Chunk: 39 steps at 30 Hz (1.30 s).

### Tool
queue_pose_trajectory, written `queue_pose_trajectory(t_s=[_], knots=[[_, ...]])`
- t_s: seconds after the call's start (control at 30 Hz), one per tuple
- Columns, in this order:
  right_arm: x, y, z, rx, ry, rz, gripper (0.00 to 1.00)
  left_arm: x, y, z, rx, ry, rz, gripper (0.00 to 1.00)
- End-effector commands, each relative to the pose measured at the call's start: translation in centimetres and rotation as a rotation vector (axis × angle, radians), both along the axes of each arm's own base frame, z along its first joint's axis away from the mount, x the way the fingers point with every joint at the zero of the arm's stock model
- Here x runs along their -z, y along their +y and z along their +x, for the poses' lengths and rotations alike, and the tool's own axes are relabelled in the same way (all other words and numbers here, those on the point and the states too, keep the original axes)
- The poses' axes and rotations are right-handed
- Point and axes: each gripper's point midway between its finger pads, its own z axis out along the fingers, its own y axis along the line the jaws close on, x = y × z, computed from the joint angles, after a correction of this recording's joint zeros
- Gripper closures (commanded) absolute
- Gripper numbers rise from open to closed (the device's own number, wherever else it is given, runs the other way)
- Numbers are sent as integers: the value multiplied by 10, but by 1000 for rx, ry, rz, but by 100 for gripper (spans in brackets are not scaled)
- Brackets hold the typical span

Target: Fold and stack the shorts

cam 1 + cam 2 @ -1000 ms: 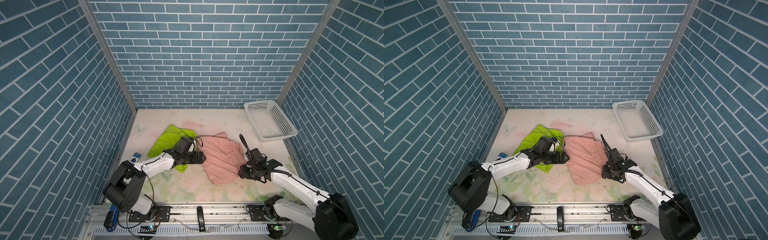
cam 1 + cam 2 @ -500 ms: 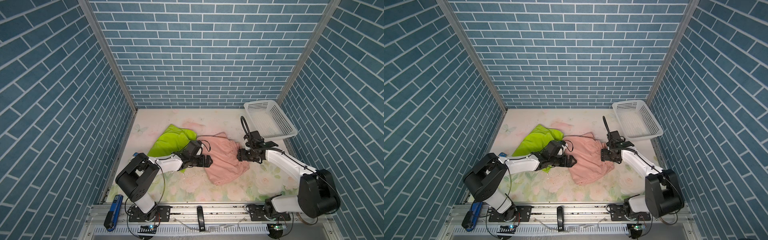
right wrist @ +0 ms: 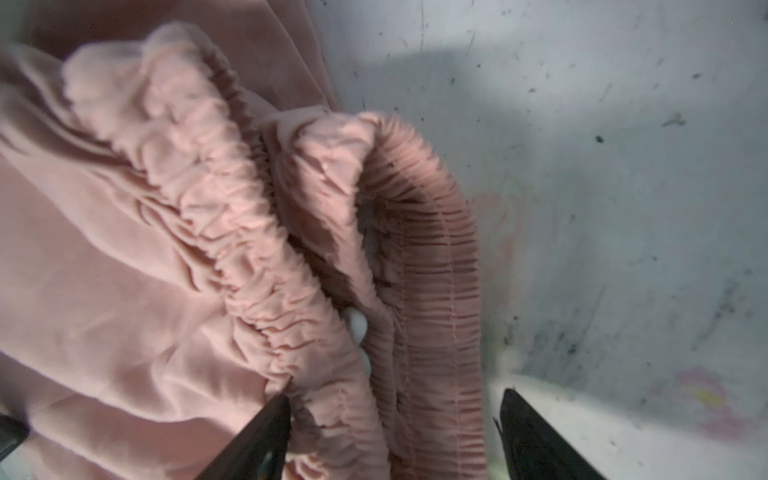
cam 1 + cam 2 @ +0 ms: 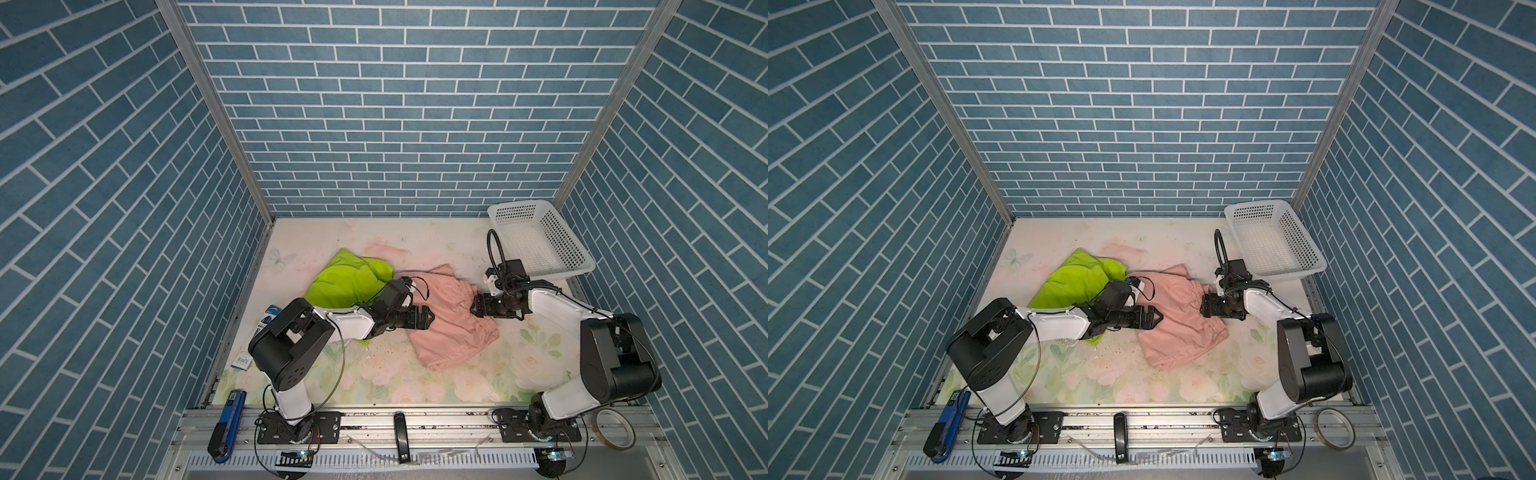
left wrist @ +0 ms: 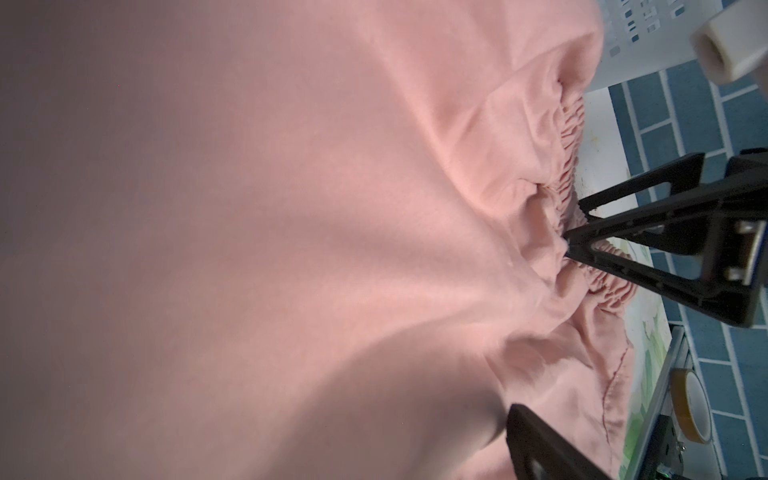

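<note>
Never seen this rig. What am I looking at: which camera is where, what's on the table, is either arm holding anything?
Two white robot arms stand at the near edge of a flowered table, each ending in a two-finger gripper. Two pictures come from one stereo camera overhead, the other two from cameras on the wrists. On the table lie crumpled pink shorts, green shorts beside them, and a white basket in the far right corner. The left gripper is open at the pink shorts' edge. The right gripper is open too, straddling the gathered waistband without pinching it. Nothing is held.
</note>
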Motion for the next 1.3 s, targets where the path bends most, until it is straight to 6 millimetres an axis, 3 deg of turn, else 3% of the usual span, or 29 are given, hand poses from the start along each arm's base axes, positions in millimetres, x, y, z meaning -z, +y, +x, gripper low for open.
queue_pose_trajectory(t_s=[0.0,0.1,0.2,0.3,0.4,0.53,0.63,0.67,0.8,0.83,0.9,1.0,1.1,1.27], knots=[[7,8,1,-46,17,37,20,24,7,-15,12,74,65,0],[3,14,1,-44,13,84,21,19,6,-13,11,69,64,4],[0,24,-3,-45,68,149,24,13,2,-10,11,62,56,19],[8,33,-9,-40,164,195,41,7,-1,-6,10,53,42,39],[15,34,-10,-24,197,202,59,5,-4,-4,14,55,46,67],[10,31,-10,-12,176,189,81,-2,-5,-2,23,47,52,83],[3,25,-13,-2,154,171,98,-10,-5,2,36,34,82,100],[0,24,-14,1,144,167,100,-14,-5,2,44,33,93,100],[-9,21,-20,5,123,165,100,-36,-13,3,88,32,85,100],[-9,21,-22,2,122,165,94,-41,-15,3,95,33,74,100],[-8,17,-25,5,118,149,63,-56,-19,1,113,31,48,100],[-2,16,-30,9,127,148,40,-72,-20,-1,127,27,40,100],[5,20,-36,28,153,187,33,-78,-16,-2,139,20,60,100],[14,13,-43,79,166,171,29,-69,-13,-4,150,44,93,100]])
